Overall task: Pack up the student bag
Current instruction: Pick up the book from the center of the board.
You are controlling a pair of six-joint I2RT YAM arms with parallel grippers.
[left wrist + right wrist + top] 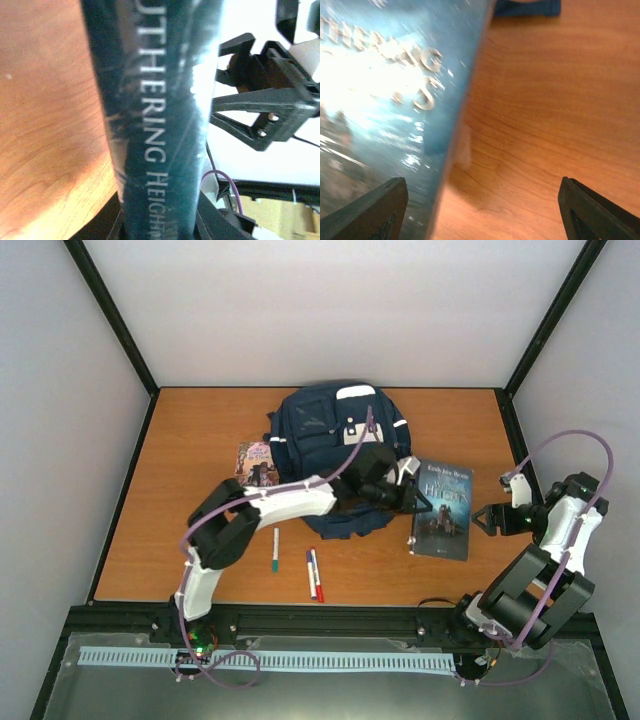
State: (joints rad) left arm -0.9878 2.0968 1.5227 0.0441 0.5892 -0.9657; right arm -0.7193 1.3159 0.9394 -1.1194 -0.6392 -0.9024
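The navy student bag [335, 430] lies at the back middle of the table, and a strip of its blue fabric [527, 7] shows at the top of the right wrist view. To its right is a teal hardback book [443, 510], cover up. My left gripper [415, 502] is shut on the book's spine edge. In the left wrist view that spine [160, 125] runs up from between the left gripper [160, 232]. My right gripper [482, 517] is open just right of the book. In its own view the right gripper [480, 215] spans the book's edge [395, 125] and bare wood.
A small paperback [258, 462] lies left of the bag. A green-tipped marker [275, 548] and two pens, one red and one blue [314, 573], lie near the front of the wooden table [180, 530]. Black frame rails border the table.
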